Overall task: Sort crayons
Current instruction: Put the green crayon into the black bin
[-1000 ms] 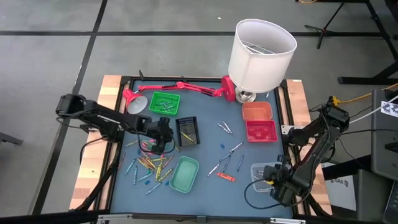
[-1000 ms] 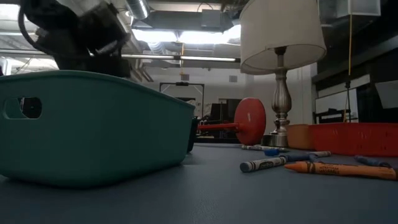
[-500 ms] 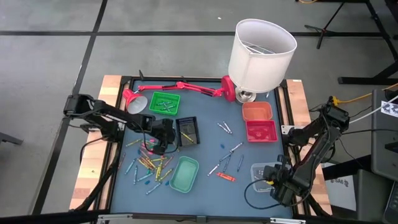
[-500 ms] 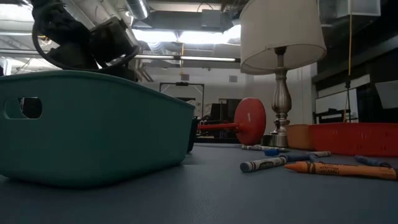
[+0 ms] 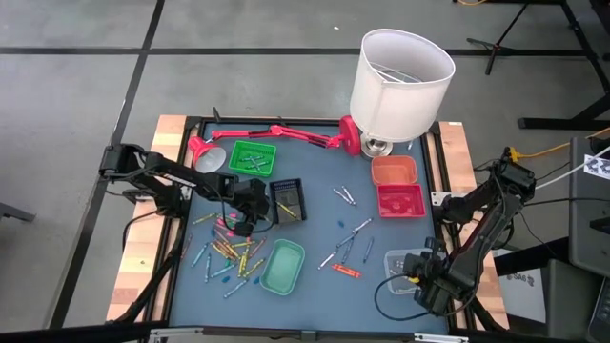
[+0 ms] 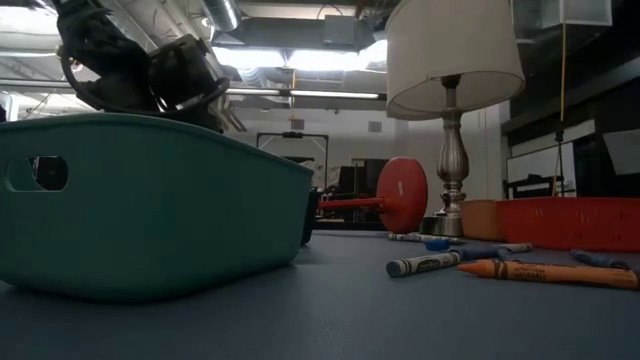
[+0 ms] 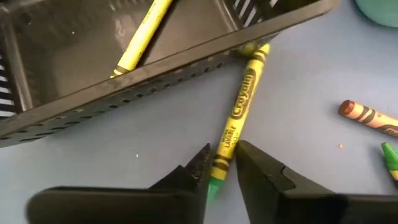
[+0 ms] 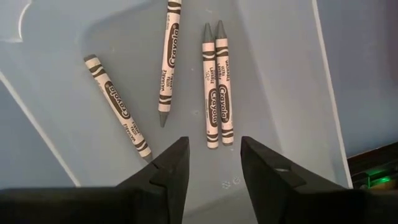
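The yellow crayon (image 7: pixel 239 112) lies on the table, tip touching the black tray (image 7: pixel 124 93) wall, left of table centre. My left gripper (image 7: pixel 222 167) straddles its lower end, fingers closing, not yet clamped. It looks light, stiff, waxy and brittle: pinch the paper wrapper gently. The tray wall crowds the far tip; a brown crayon (image 7: pixel 367 116) lies nearby. My right gripper (image 8: pixel 211 163) hangs open over grey crayons (image 8: pixel 214 87) in the clear tray (image 8: pixel 292 93) near the right front corner.

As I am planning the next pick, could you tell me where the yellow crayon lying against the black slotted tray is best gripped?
Probably at its free end, from above, away from the tray. The yellow paper-wrapped crayon lies flat with its far tip against the black slotted tray. The left gripper already straddles that free end.
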Robot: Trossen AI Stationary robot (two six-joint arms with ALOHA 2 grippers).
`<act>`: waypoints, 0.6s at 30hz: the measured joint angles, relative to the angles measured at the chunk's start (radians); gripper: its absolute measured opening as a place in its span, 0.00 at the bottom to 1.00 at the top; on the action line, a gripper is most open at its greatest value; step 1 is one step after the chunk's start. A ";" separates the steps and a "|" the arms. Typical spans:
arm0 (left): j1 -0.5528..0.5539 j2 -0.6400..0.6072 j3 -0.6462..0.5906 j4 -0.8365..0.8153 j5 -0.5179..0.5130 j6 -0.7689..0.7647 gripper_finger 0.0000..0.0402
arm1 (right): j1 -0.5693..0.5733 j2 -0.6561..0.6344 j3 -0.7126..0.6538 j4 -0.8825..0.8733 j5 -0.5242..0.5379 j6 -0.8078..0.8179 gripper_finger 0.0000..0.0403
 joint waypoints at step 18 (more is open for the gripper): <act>-0.003 -0.042 -0.002 -0.032 0.025 -0.001 0.01 | -0.001 0.000 0.113 -0.011 -0.026 -0.001 0.35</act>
